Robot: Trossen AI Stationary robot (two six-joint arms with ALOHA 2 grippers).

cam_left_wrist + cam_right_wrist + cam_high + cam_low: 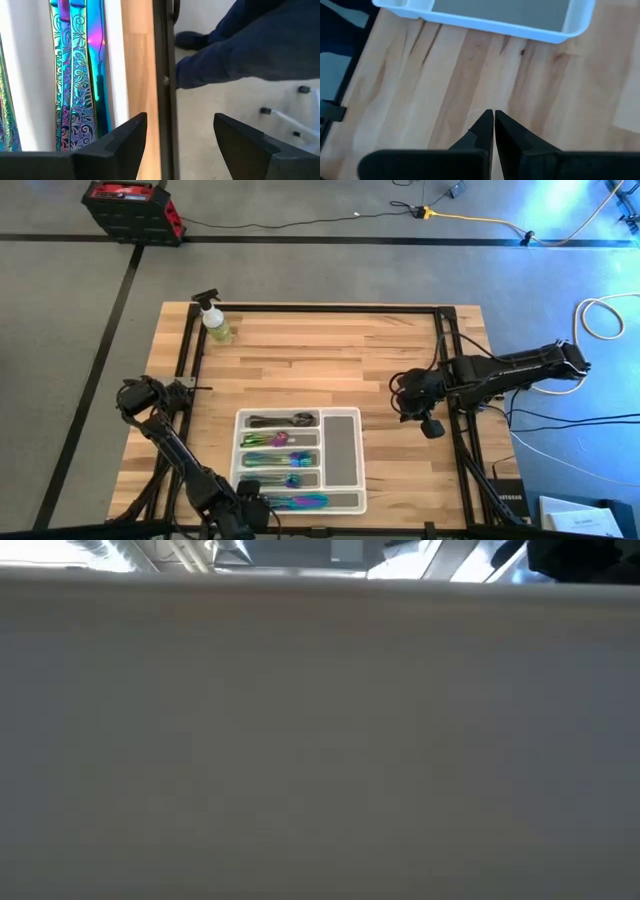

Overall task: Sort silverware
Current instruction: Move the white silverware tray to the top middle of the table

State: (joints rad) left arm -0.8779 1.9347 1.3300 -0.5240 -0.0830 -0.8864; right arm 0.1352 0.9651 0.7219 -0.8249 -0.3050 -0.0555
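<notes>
The silverware (285, 455) lies sorted in the narrow compartments of a white-grey tray (343, 448) near the table's front edge. Iridescent handles (75, 75) fill the compartment nearest that edge. My left gripper (250, 510) hangs open at the tray's near left corner. In the left wrist view the left gripper (180, 120) is above the table's near edge and its black rail, with nothing between the fingers. My right gripper (432, 427) is shut to the right of the tray. In its own view the right gripper (493, 112) is over bare wood.
A yellow-green spray bottle (214, 320) stands at the far left corner. A black frame (445, 380) runs along the table's sides. A person's dark trouser leg (250, 45) shows beyond the near edge. A pale surface (320, 740) blocks the low view. Bare wood lies between bottle and tray.
</notes>
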